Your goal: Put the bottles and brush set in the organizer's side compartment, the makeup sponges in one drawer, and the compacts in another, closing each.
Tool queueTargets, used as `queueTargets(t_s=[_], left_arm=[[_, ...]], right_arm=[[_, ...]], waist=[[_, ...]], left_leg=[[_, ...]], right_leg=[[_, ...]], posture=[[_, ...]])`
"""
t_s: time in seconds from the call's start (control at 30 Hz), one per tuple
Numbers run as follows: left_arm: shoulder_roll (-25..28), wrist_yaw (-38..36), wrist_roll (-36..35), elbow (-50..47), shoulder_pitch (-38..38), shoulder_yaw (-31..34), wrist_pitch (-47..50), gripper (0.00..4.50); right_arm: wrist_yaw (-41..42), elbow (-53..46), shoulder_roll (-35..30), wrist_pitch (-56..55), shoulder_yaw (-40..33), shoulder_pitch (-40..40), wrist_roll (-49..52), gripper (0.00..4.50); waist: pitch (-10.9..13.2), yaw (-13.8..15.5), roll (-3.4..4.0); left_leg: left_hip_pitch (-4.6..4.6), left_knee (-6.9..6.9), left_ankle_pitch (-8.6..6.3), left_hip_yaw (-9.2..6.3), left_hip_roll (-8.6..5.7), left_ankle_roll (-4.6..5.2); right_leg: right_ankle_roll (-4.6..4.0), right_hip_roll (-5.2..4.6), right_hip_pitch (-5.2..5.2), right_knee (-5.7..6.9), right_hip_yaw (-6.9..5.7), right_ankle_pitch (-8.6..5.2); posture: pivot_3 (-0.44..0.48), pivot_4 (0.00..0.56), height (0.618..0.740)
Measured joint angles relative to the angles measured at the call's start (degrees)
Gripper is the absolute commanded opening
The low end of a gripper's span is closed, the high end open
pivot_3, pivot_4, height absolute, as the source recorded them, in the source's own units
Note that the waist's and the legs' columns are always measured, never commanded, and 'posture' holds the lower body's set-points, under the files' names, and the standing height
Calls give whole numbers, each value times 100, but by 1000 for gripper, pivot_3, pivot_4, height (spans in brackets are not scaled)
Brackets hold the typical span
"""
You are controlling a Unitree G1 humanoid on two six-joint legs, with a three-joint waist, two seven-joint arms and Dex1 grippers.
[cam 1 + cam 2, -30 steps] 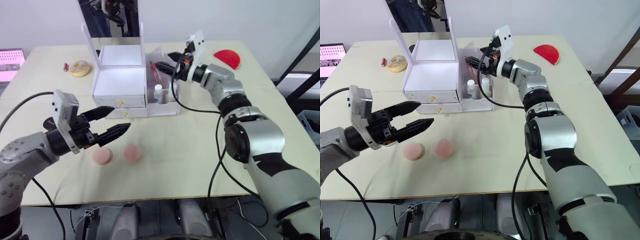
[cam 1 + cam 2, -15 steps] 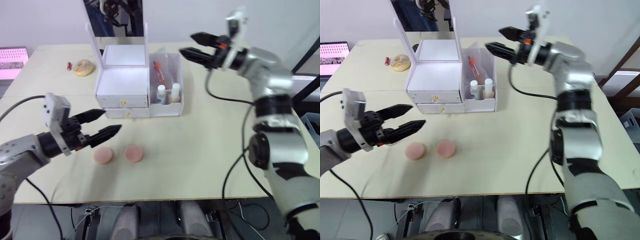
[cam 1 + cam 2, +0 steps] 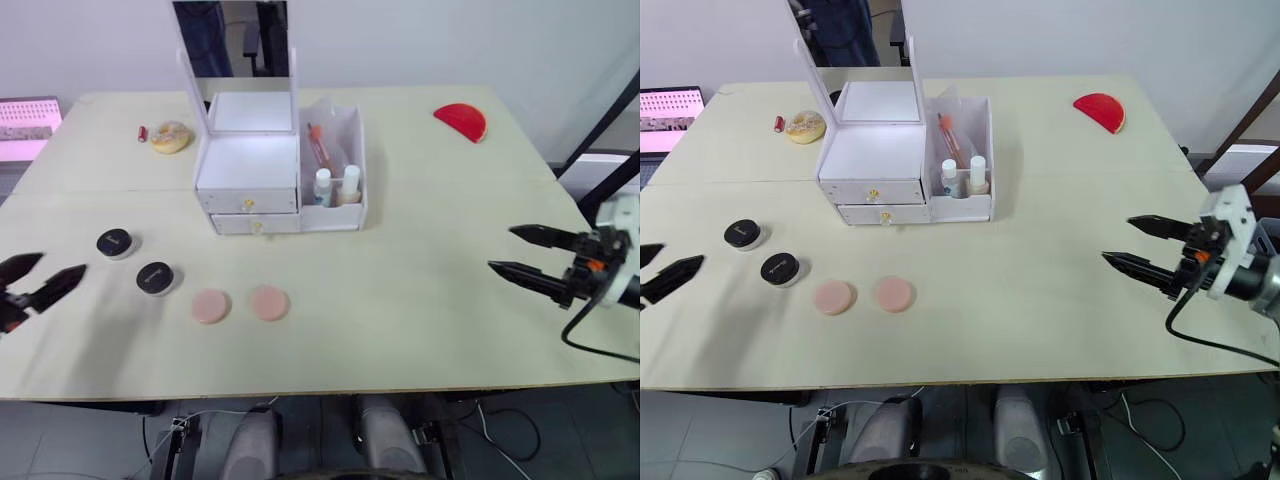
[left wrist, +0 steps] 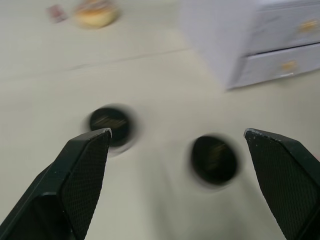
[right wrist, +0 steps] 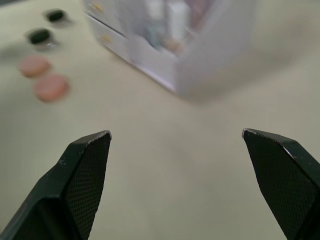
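Black two-fingered right gripper (image 3: 1143,247) hangs over bare table (image 3: 1040,320) near the right edge, fingers spread wide, holding nothing. Well to its left stands the white plastic organizer (image 3: 880,160) with its upright mirror (image 3: 855,40) and two stacked drawers, both shut. The organizer's white-walled side compartment (image 3: 975,205) holds the two white-capped bottles (image 3: 963,176) and, behind them, the clear pouch of orange-handled brushes (image 3: 945,135). A red half-circle piece (image 3: 1100,111) lies far back on the right.

The left gripper (image 3: 35,280) sits at the table's left edge, fingers parted and empty. Just beyond it lie the two black-lidded round compacts (image 3: 780,268), a little apart; beside them, toward the middle, are two flat pink makeup sponges (image 3: 864,296), side by side in front of the drawers. A yellowish round puff (image 3: 805,126) and a small red item rest behind the organizer's left.
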Motion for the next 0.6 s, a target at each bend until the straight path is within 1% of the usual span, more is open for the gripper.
queueTargets(t_s=[0.07,0.13,0.23,0.4,0.6], left_arm=[[35,-157,291,565,-62,-38,-487,4500],[143,-328,515,1195,-107,-23,-866,4500],[189,-507,635,1650,-261,-18,-1112,4500],[327,-706,712,1863,-430,-19,-1308,4500],[321,-815,708,1733,-427,-21,-1303,4500]], right_arm=[[-15,68,9,-227,-271,291,2,4458],[19,127,66,-349,-544,827,25,4458],[-17,178,220,-426,-676,1060,129,4458],[-122,186,232,-610,-739,1197,202,4458],[-385,-24,272,-535,-606,1082,429,4458]], waist=[[-2,-1,-7],[-20,24,-37],[-19,23,-34],[-19,11,-34],[-19,3,-34]], left_leg=[[-2,-7,0,1,0,-1],[1,-31,-1,-5,1,0],[-6,-34,-1,-4,1,0],[1,-27,-1,-4,1,-1],[5,-24,-1,-4,3,-1]], right_leg=[[-1,-2,-1,0,0,0],[-5,-1,-8,7,-3,1],[-14,-1,-12,6,-3,8],[2,-1,-8,9,-2,-1],[-1,-1,-8,14,-3,1]], posture=[[0,150,739],[0,150,739],[0,150,739],[0,150,739],[0,150,739]])
